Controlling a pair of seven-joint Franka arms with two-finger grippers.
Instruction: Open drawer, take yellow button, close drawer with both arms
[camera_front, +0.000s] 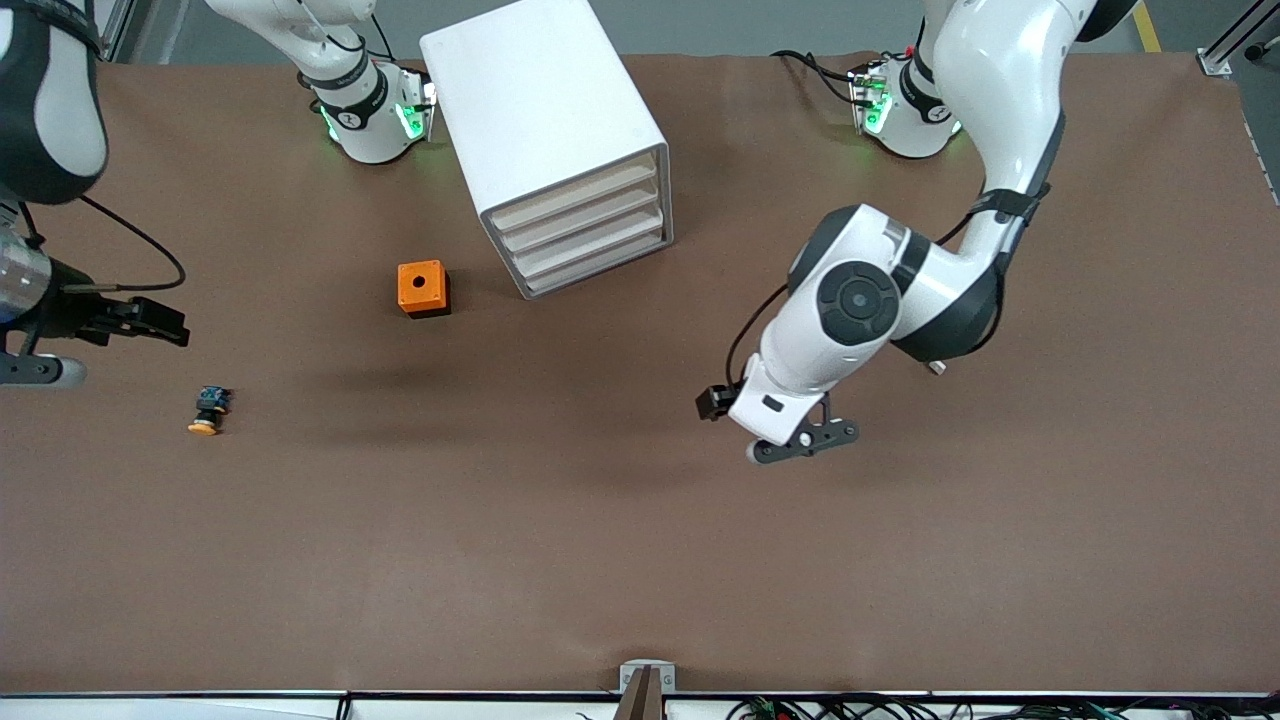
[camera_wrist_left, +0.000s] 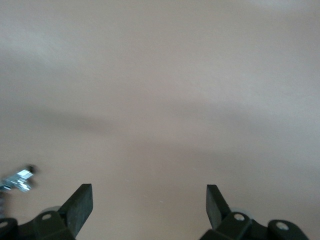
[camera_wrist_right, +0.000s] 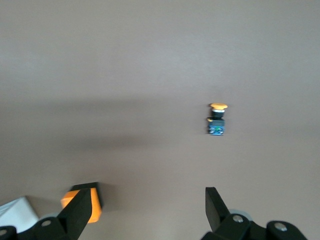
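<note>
The white cabinet (camera_front: 545, 110) stands near the arms' bases, and all of its beige-fronted drawers (camera_front: 590, 235) are shut. The button (camera_front: 208, 410), with an orange-yellow cap and a dark body, lies on its side on the brown table toward the right arm's end. It also shows in the right wrist view (camera_wrist_right: 217, 120). My right gripper (camera_front: 170, 325) (camera_wrist_right: 148, 192) is open and empty, above the table beside the button. My left gripper (camera_front: 805, 442) (camera_wrist_left: 149, 190) is open and empty over bare table toward the left arm's end.
An orange cube with a round black hole (camera_front: 423, 288) (camera_wrist_right: 82, 205) sits beside the cabinet, toward the right arm's end. The brown table (camera_front: 600, 550) stretches wide, nearer the front camera. A corner of the cabinet (camera_wrist_right: 15, 212) shows in the right wrist view.
</note>
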